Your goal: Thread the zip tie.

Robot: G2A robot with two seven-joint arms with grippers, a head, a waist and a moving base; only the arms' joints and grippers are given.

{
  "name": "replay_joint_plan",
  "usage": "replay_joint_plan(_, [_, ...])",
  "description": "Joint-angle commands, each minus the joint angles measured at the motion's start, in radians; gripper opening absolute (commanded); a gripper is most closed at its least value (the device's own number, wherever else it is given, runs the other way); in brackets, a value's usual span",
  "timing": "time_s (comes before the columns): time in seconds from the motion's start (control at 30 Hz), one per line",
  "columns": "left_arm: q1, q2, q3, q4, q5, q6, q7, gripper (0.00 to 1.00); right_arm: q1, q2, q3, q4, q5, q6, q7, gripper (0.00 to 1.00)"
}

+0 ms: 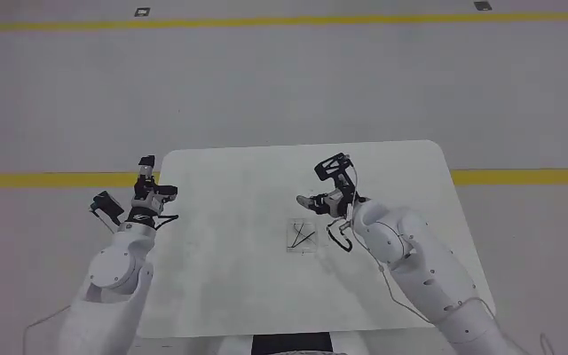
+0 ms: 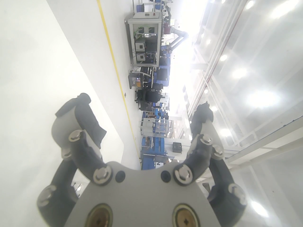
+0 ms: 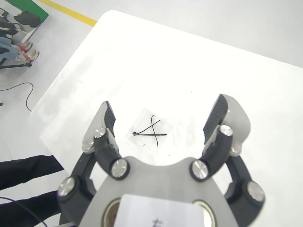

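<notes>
Black zip ties (image 3: 151, 132): thin strands crossed over one another. They lie flat on a clear square sheet (image 3: 142, 122) at about the middle of the bench. From my wrist I cannot tell for sure how many strands there are. One end shows a small head, pointing to the left of the pile.

Sheet: transparent and flat on the bench top. The ties sit within its outline.

Bench (image 1: 231, 284): white with rounded corners.

My right end effector (image 3: 164, 102): fingers spread wide, with nothing between them. The ribbed black pads (image 3: 214, 116) face each other across the gap. I hang above the bench, just to the far right of the ties, apart from them and from the sheet. Seen from my right wrist, the ties lie down on the bench in the gap between my two fingers.

My left end effector (image 2: 144, 103): also spread apart and holding nothing. It sits at the left edge of the bench, toward the far side, well apart from the ties. It points out along that edge toward the room beyond.

Floor (image 1: 355, 89): pale grey. A yellow line (image 1: 266, 19) runs across it on the far side of the bench.
</notes>
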Motion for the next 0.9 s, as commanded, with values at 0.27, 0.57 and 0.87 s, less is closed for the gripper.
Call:
replay_joint_plan(0.27, [0.0, 0.0, 0.0, 0.0, 0.0, 0.0, 0.0, 1.0, 0.132, -0.007, -0.106, 0.05, -0.175, -0.309, 0.095, 1.0])
replay_joint_plan(0.57, [0.0, 0.0, 0.0, 0.0, 0.0, 0.0, 0.0, 1.0, 0.225, -0.022, -0.258, 0.121, -0.25, -0.357, 0.158, 1.0])
replay_joint_plan(0.87, [0.0, 0.0, 0.0, 0.0, 0.0, 0.0, 0.0, 1.0, 0.225, -0.022, -0.258, 0.121, -0.25, -0.357, 0.158, 1.0])
